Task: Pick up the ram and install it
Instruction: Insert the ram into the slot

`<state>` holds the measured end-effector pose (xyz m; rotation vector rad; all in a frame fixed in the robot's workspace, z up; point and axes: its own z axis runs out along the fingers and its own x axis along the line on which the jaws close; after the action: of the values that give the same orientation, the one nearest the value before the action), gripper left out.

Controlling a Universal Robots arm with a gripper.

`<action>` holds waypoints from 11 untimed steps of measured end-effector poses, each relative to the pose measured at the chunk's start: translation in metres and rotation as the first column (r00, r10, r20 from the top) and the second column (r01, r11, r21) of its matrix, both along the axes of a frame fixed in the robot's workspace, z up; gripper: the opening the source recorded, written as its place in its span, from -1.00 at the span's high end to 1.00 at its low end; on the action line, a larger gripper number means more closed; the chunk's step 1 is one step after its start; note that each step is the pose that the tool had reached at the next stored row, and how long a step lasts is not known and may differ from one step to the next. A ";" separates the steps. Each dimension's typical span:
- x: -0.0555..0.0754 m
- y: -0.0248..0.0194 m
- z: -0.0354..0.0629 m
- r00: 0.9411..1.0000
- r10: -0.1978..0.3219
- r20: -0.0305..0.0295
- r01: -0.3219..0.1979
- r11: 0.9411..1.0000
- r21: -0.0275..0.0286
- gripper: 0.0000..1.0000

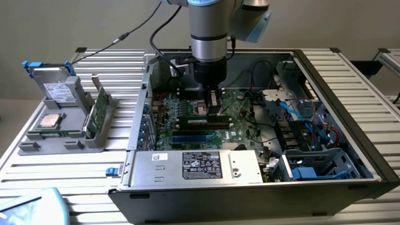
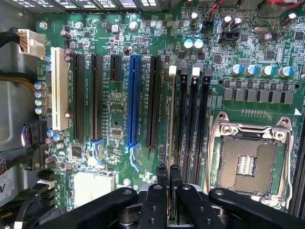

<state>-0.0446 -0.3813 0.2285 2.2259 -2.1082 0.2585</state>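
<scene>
We note an open computer case (image 1: 350, 117) of grey sheet metal at the centre of the exterior view, lying on a table (image 1: 75, 168) of ribbed aluminium slats. Inside it, the green motherboard (image 2: 114, 124) is densely populated: long black plastic slots, one blue slot (image 2: 133, 100), one white slot (image 2: 58, 88), small cylindrical capacitors with silvery tops, and a square metal-framed CPU socket (image 2: 248, 162) at the lower right of the wrist view. The boxy power supply (image 1: 194, 166), with a black printed label, sits at the lower centre of the exterior view. A grey moulded holder (image 1: 62, 126) at the middle left carries an upright green card (image 1: 93, 112). The arm's cylindrical metal wrist (image 1: 206, 42) descends from the top centre of the exterior view. The claw (image 2: 168, 174), with black jointed fingers, is nearly closed, pinching the ram (image 2: 170, 119). We see the ram edge-on as a thin pale-edged strip standing in the memory slot (image 2: 182, 119) area just left of the CPU socket, directly between the fingertips. We cannot tell whether it is fully seated.
</scene>
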 end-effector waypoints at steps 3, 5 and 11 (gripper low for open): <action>0.000 0.0000 -0.0009 1.000 -0.002 0.000 0.002 1.000 0.000 0.73; 0.000 0.0000 -0.0011 1.000 -0.003 0.000 0.003 1.000 0.000 0.73; 0.001 0.0000 -0.0025 1.000 -0.008 -0.001 0.008 1.000 0.000 0.73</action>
<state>-0.0439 -0.3813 0.2261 2.2161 -2.1167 0.2577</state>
